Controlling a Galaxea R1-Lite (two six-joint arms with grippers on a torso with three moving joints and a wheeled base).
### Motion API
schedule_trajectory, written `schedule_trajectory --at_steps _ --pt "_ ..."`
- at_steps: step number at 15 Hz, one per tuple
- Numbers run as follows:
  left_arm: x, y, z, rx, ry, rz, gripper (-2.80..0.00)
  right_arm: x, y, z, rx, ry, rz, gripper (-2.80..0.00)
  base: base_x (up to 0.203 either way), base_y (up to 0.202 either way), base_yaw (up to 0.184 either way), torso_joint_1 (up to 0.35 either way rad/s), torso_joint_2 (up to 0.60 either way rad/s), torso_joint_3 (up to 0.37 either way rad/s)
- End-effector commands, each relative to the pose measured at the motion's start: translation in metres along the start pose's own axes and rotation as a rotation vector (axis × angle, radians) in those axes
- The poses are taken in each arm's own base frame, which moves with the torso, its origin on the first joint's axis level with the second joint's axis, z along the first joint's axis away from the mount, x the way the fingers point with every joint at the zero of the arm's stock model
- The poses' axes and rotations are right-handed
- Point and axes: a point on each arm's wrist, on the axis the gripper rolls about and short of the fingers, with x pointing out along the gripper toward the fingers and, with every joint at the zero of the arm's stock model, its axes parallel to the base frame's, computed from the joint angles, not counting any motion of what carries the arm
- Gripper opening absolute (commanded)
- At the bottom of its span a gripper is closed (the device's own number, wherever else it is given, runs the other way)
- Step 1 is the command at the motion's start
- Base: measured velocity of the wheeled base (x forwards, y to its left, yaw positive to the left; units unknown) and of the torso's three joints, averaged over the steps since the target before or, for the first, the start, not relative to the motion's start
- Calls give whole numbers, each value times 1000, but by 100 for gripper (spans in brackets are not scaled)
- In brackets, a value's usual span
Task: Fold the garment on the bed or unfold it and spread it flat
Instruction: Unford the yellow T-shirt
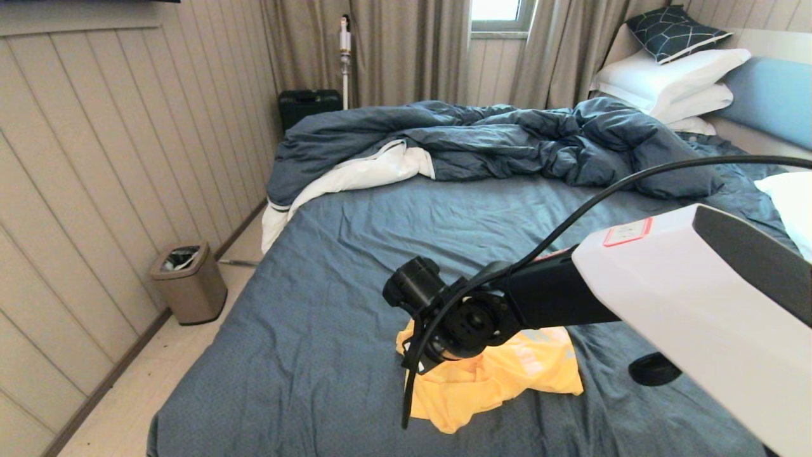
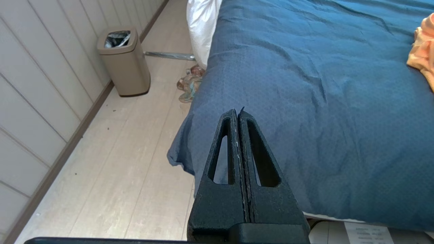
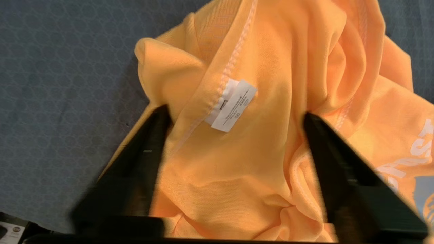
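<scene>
Right now the right gripper [image 3: 234, 115] hangs just above the garment [image 3: 257, 169] with its fingers [image 3: 149, 149] spread wide, one on each side of a bunched fold with a white tag [image 3: 232, 105], likely so it can pinch that fold. Below it the shirt lies crumpled on the bed [image 1: 330, 298], not flat. Off at the bed's edge, the left gripper [image 2: 238, 113] waits pressed together, holding nothing

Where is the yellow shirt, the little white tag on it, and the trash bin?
Shirt [image 1: 488, 387]: head view, on its crumpled front near the bed's foot.
Tag [image 3: 232, 106]: right wrist view, middle of the label.
Trash bin [image 1: 190, 285]: head view, on its side wall.
</scene>
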Motion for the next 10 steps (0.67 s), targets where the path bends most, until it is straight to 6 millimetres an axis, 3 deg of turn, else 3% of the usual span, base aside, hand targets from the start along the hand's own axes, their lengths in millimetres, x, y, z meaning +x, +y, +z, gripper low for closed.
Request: schedule_trajectory --at_steps 1,10 --pt "0 0 0 0 2 1 -280 -1 -1 0 1 0 -3 -280 0 0 0 0 0 0" --pt "0 0 0 -1 -5 1 -280 -4 -7 1 12 0 -11 -280 0 0 0 0 0 0"
